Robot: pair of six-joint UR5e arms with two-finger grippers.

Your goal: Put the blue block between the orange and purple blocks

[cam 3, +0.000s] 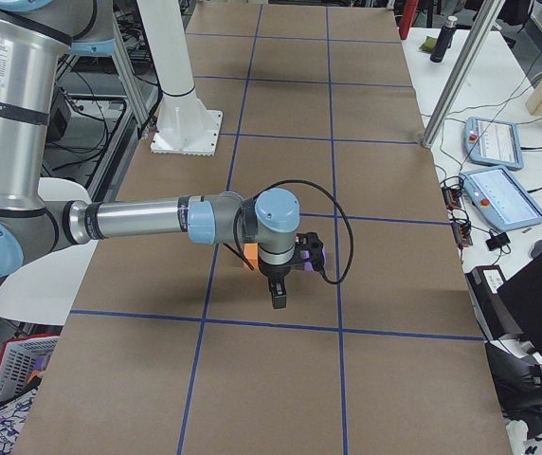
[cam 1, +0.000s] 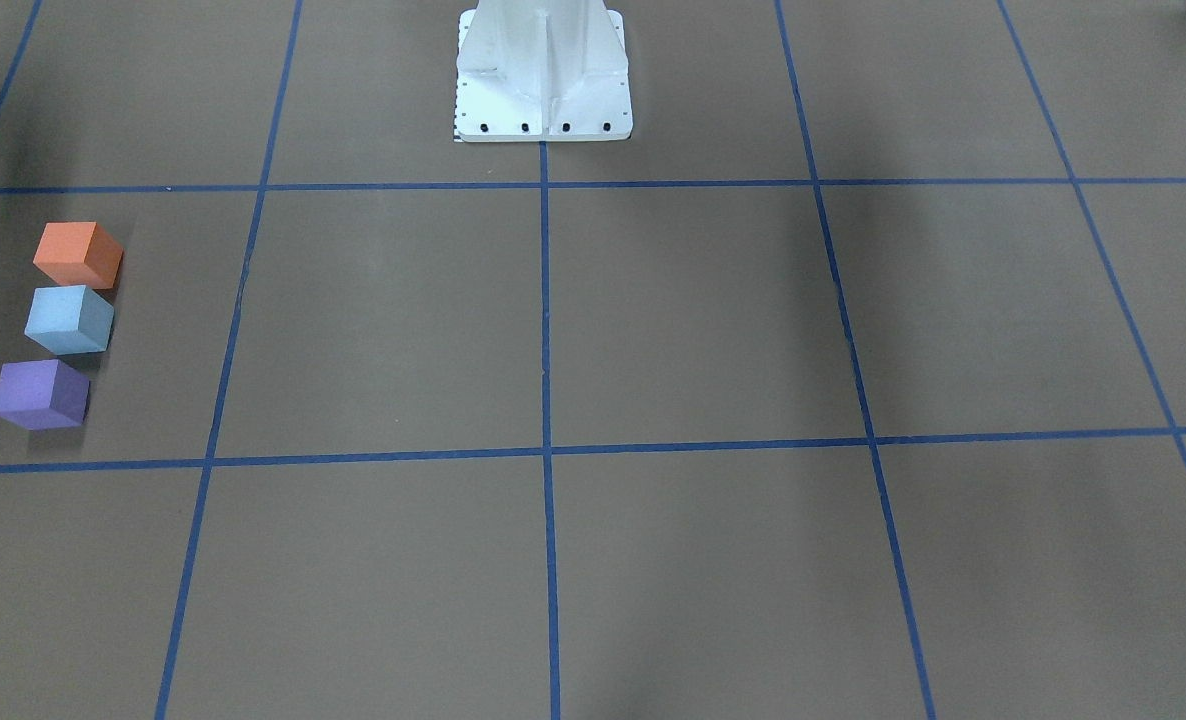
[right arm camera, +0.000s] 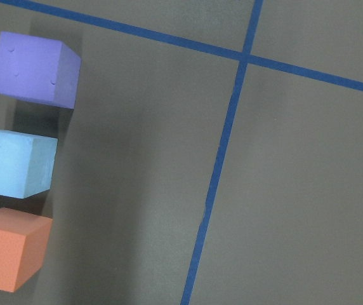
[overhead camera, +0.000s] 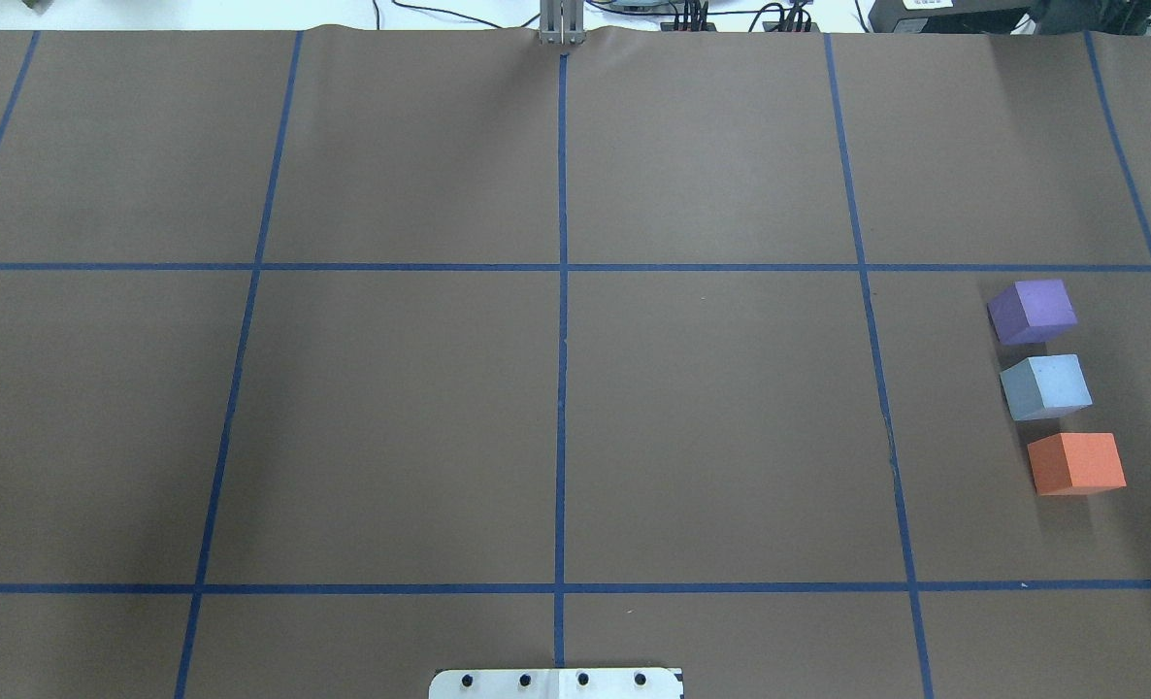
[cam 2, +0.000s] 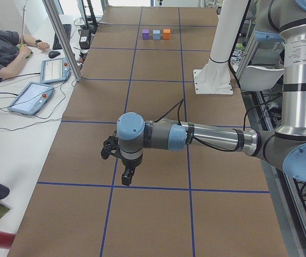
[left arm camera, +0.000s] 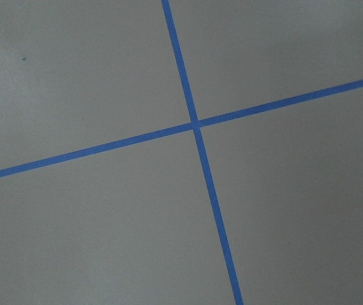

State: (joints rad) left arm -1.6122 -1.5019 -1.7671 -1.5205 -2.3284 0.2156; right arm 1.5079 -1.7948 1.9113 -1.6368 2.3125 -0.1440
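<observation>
The blue block [overhead camera: 1045,386] sits on the brown table in a line between the purple block [overhead camera: 1032,311] and the orange block [overhead camera: 1076,463], with small gaps on both sides. The front view shows the same row: orange [cam 1: 78,254], blue [cam 1: 70,319], purple [cam 1: 41,394]. The right wrist view looks down on all three blocks [right arm camera: 15,162] at its left edge. My right gripper [cam 3: 279,296] hangs above the table beside the blocks, holding nothing that I can see; I cannot tell if it is open or shut. My left gripper [cam 2: 127,175] hangs far from the blocks; its state is unclear too.
Blue tape lines [overhead camera: 562,291] divide the table into a grid. The robot's white base [cam 1: 543,75] stands at the table's near middle. An operator, tablets and a metal post [cam 2: 62,40] are beside the table's far side.
</observation>
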